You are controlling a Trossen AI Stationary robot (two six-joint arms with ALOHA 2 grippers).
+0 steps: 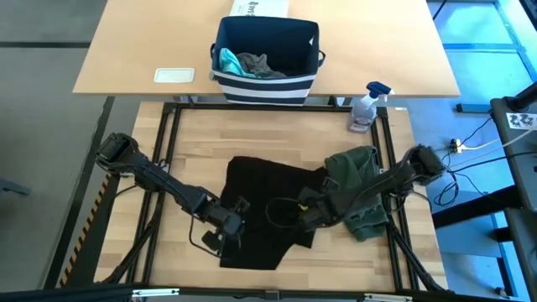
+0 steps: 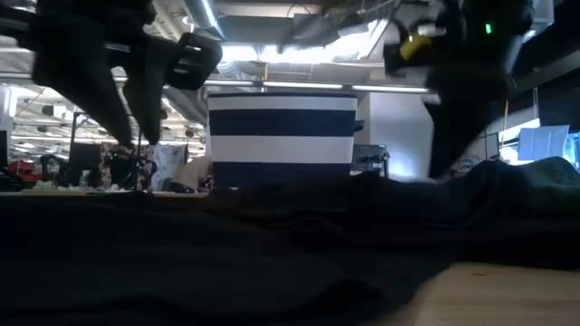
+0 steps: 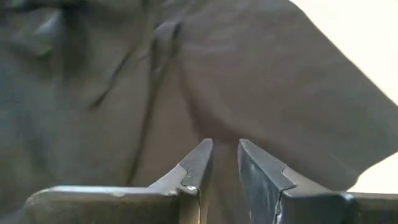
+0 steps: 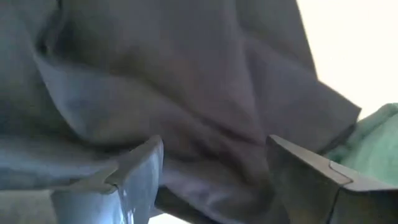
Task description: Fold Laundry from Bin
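Note:
A large black T-shirt [image 1: 268, 210] lies spread and creased on the wooden table. An olive-green piece [image 1: 357, 184] lies bunched at its right, overlapping its right edge. At the far edge stands the navy striped bin [image 1: 267, 50], holding a teal piece [image 1: 226, 60] and a grey piece [image 1: 260, 65]. My left gripper [image 3: 224, 144] hangs over the black T-shirt's near left part, its fingers a narrow gap apart with nothing between them. My right gripper [image 4: 214, 140] stands wide open over the shirt's right part, beside the olive-green piece [image 4: 373, 137].
A spray bottle [image 1: 367, 105] stands at the table's far right corner. A white flat object [image 1: 174, 75] lies on the lighter table left of the bin. Black frame rails [image 1: 168, 151] run along the table's sides. Bare wood [image 1: 352, 252] shows at the near right.

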